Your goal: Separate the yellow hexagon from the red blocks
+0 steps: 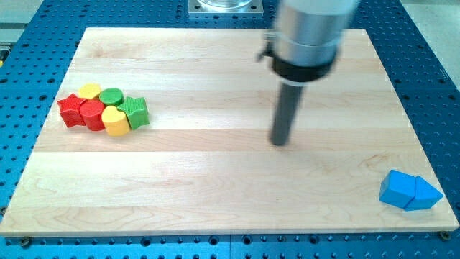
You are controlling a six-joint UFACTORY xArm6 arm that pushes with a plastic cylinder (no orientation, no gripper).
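Observation:
A tight cluster of blocks sits at the view's left on the wooden board [215, 187]. The yellow hexagon [89, 91] is at the cluster's top, touching the red star [70, 110] and the red round block [93, 114] below it. A green round block [111, 96], a yellow heart [115, 121] and a green star [134, 111] complete the cluster. My tip [279, 142] sweeps just over the board near the middle, far to the right of the cluster, touching no block.
Two blue blocks [408, 191] lie together at the board's bottom right corner. The board sits on a blue perforated table [29, 29]. The arm's grey body [309, 32] hangs over the board's top middle.

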